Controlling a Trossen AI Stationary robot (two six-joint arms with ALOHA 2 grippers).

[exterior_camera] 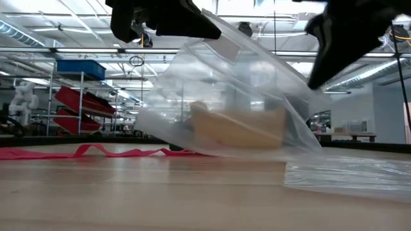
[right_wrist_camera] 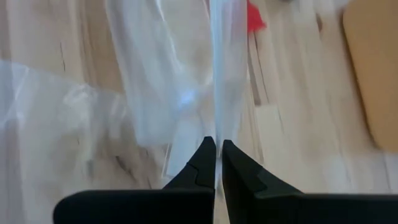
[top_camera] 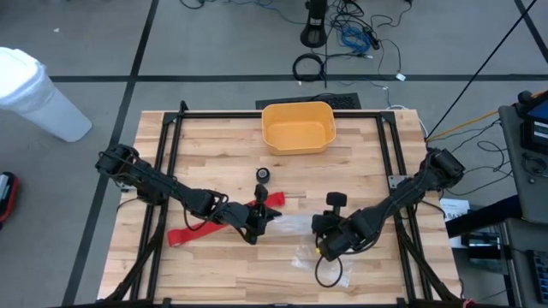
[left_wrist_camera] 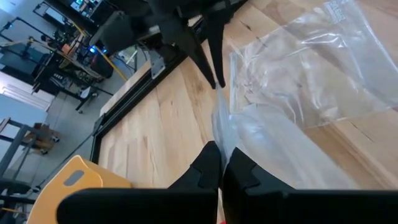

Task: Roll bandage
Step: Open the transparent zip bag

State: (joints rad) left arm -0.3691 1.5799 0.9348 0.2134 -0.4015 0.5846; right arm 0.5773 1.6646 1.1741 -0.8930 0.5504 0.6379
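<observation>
The red bandage (top_camera: 190, 233) lies flat on the wooden table as a long strip, left of centre; it also shows in the low view (exterior_camera: 96, 152), and its end in the right wrist view (right_wrist_camera: 255, 18). No gripper touches it. A clear plastic bag (top_camera: 295, 227) hangs between my two grippers near the table's middle. My left gripper (top_camera: 257, 221) is shut on the bag's left side and my right gripper (top_camera: 322, 238) is shut on its right side. In the low view the bag (exterior_camera: 237, 96) stands up like a tent. My left gripper pinches a bunched edge of the bag (left_wrist_camera: 222, 140) between its two fingers, coming slanting down from the table's left. That edge is lifted off the table. My right gripper pinches the bag's edge (right_wrist_camera: 219, 124) between its two fingers, slanting down from the table's right. The film runs up from its fingers to the other gripper, and the bag's lower part (exterior_camera: 347, 170) rests on the table.
A yellow bin (top_camera: 298, 127) stands at the table's far middle. A small black roll (top_camera: 263, 174) lies just beyond the grippers. A black frame (top_camera: 171, 145) runs along the table's sides.
</observation>
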